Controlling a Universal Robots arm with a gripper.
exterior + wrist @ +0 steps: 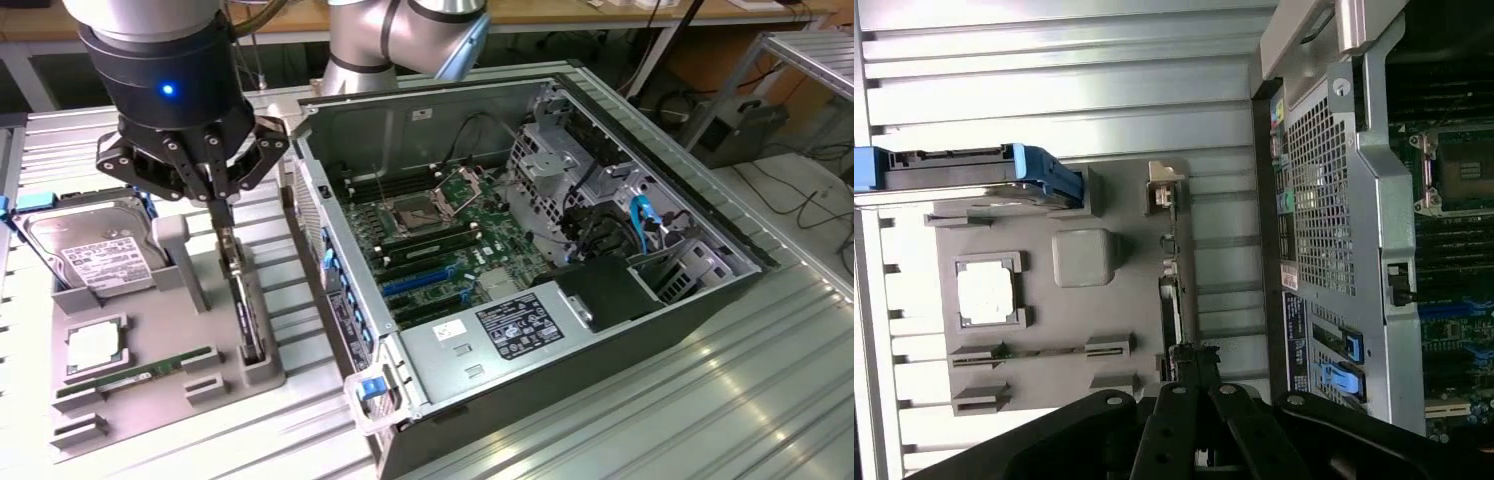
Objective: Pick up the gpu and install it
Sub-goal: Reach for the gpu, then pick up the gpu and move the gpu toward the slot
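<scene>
The gpu [242, 295] is a thin black card standing on edge in the right-hand slot of the grey holder tray [174, 385], beside the open computer case [441, 345]. My gripper [220, 222] hangs straight over the card's far end, its two fingers drawn together on the card's top edge. In the wrist view the gpu [1169, 300] runs away from my gripper [1189, 352], with its silver bracket [1164, 186] at the far end. Blue expansion slots [420, 278] lie on the motherboard inside the case.
The tray also holds a silver hard drive [87, 255] with a white label, a square processor [96, 345] and a green memory stick [134, 378]. The case wall [1334, 200] stands close beside the tray. All rests on a ribbed metal table [694, 400].
</scene>
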